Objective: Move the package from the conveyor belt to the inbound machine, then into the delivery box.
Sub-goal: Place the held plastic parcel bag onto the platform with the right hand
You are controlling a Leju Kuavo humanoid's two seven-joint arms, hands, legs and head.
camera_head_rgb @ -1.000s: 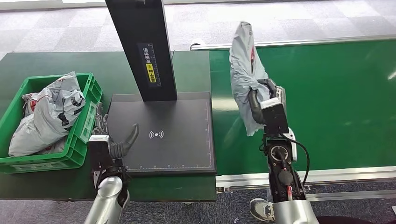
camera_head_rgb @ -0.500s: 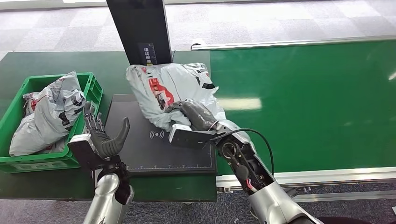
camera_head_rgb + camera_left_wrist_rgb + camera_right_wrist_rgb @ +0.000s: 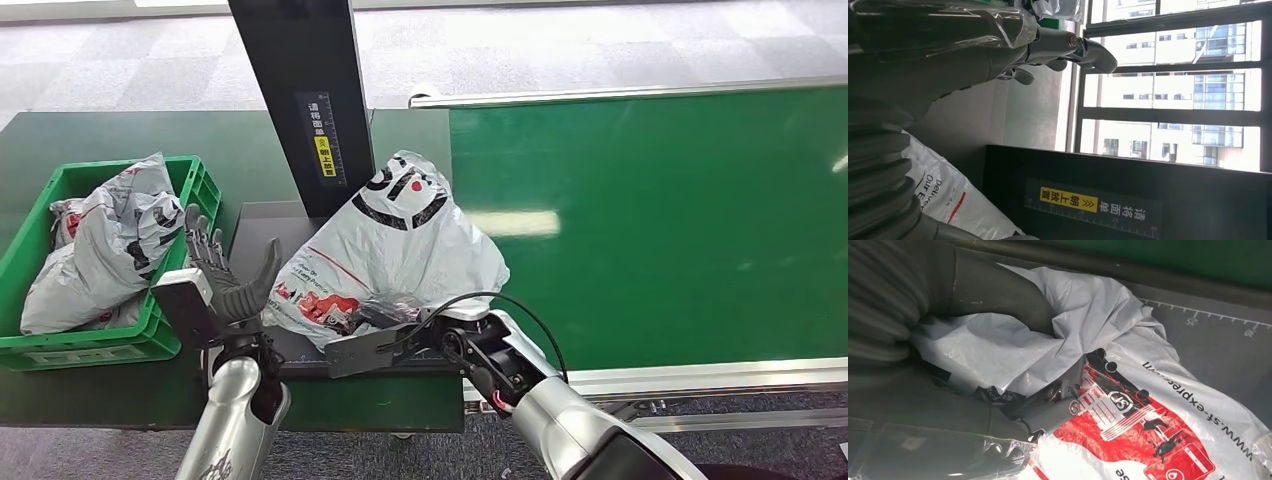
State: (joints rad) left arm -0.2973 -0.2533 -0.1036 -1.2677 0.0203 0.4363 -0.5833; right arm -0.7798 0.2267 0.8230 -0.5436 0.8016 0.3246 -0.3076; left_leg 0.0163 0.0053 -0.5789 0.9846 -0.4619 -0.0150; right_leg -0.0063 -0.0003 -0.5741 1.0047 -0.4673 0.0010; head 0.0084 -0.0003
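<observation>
A: So we see the package (image 3: 395, 250) lying on the inbound machine (image 3: 300, 215), on its dark plate just in front of the black upright column (image 3: 295, 90). The right hand (image 3: 385, 312) sits at the package's near edge, under its lower fold.

B: And we can see its grip in the right wrist view: the fingers (image 3: 1048, 407) are curled into the crumpled white plastic beside the red printing, so the right hand holds the package (image 3: 1128, 390).

A: Which way does it run?

B: We read its long axis as slanting from the near-left corner, next to the left hand (image 3: 225, 285), up to a rounded peak that leans against the column's right side. The printed face is turned upward.

A: The left hand is raised just left of the machine, between it and the green delivery box (image 3: 100, 345). Its fingers are spread and it holds nothing; we cannot tell whether its thumb touches the package.

B: Compared with half a second ago, we find the package lower and nearer, with its broad side now toward us, and the right arm has dropped to the plate's front edge. A second ago the package hung upright over the green conveyor belt (image 3: 680, 220), to the machine's right.
</observation>
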